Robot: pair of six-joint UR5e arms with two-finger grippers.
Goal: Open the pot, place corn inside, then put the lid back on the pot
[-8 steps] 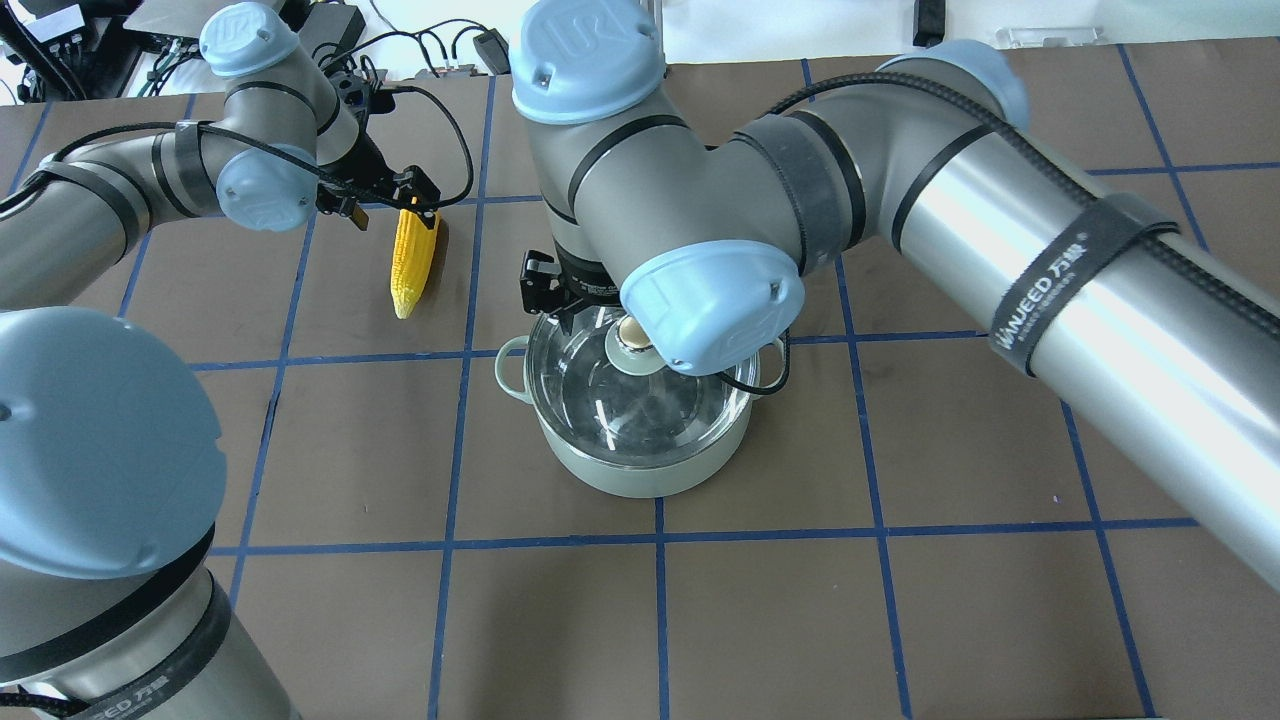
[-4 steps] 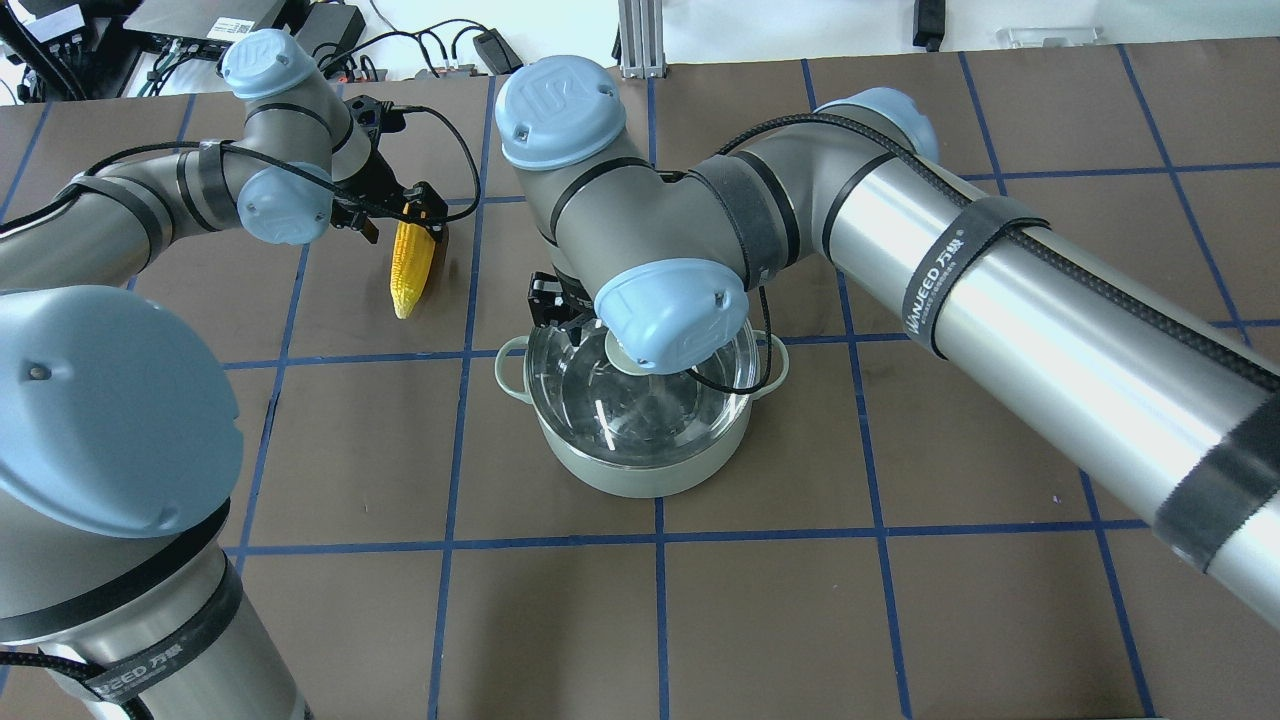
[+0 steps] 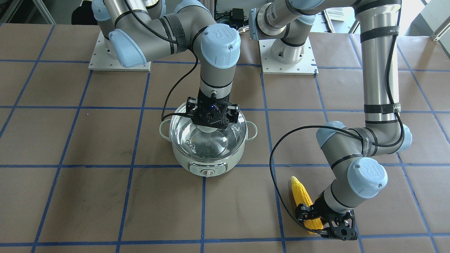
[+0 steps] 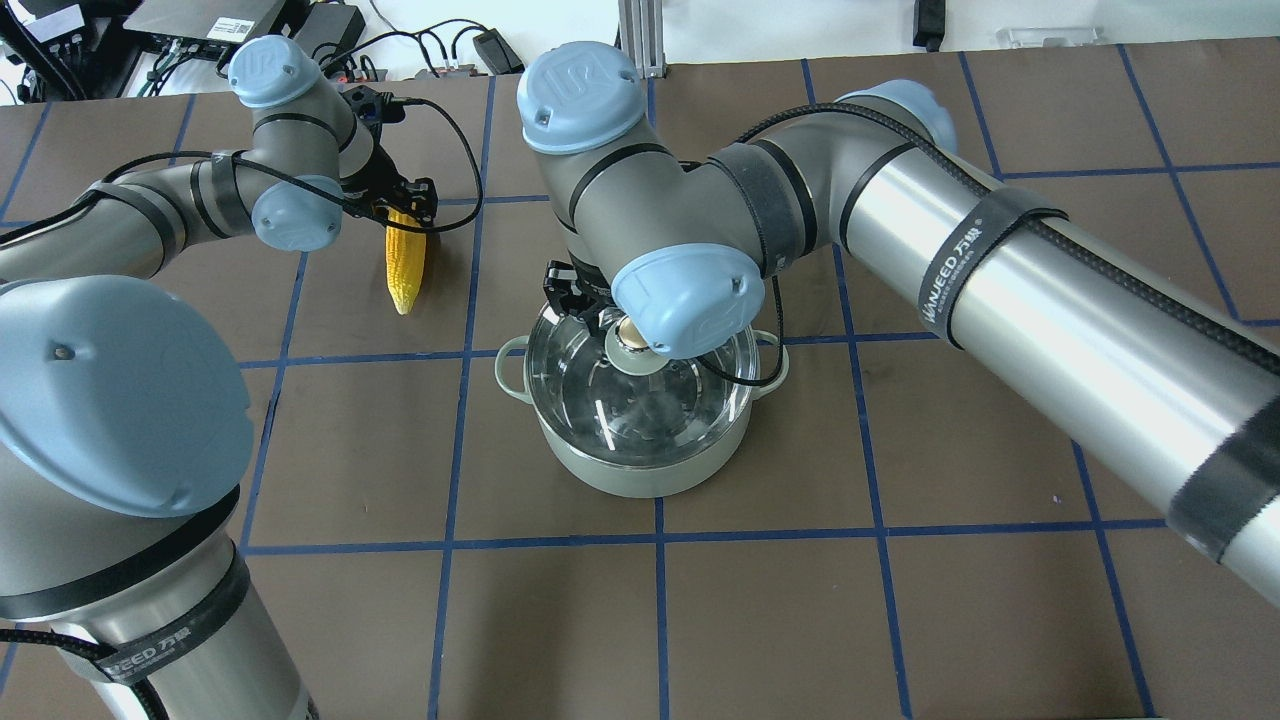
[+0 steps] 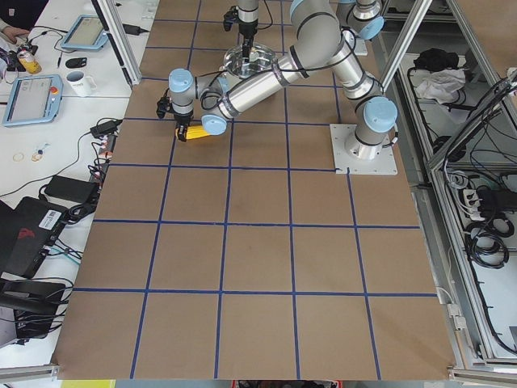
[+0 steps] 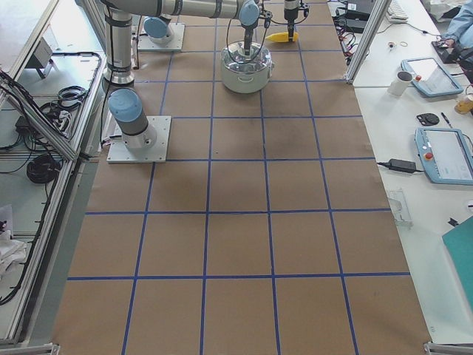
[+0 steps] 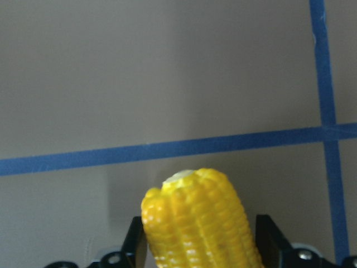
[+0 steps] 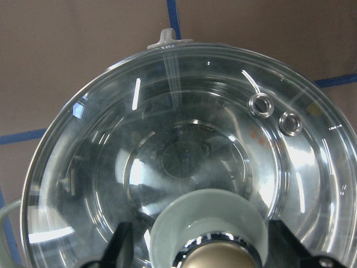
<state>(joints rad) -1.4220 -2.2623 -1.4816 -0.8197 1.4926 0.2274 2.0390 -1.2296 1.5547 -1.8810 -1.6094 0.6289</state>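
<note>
Blue tape lines (image 4: 455,450) divide the brown paper surface (image 4: 800,600) into squares, and two white mounting plates (image 3: 306,66) carry the arms at the robot-side edge. Past the opposite edge sit white desks (image 5: 73,56) with control tablets (image 5: 32,89), a mug (image 5: 81,81) and loose cables (image 5: 85,149). A black cable (image 3: 270,160) loops from the left arm (image 3: 379,70) at its wrist over the surface beside the corn (image 3: 300,195). From overhead, a blue joint cap (image 4: 695,300) of the right arm (image 4: 1000,290) covers one side of the lid (image 4: 600,400) and most of the right pincer (image 8: 203,251); from across the surface, that pincer's black body hides the knob (image 4: 632,335). The left wrist camera catches only the cob's blunt end, the rest cut off at the frame's bottom, and the side views show both pincers too small to read. The pot (image 3: 179,160) stands about midway between the robot-side edge and the opposite edge, its dial (image 3: 210,172) facing away from the robot, the glass lid seated on its rim. The right pincer hangs straight down over the lid, released, its fingers (image 8: 124,245) straddling the pale green base (image 8: 206,212) and standing clear of the knob on both sides. The corn lies flat on the surface nearer the opposite edge, on the robot's left and well apart from the pot, tip pointing toward the robot. The left pincer (image 3: 314,222) is closing on the cob's thick end, a finger beside each flank.
</note>
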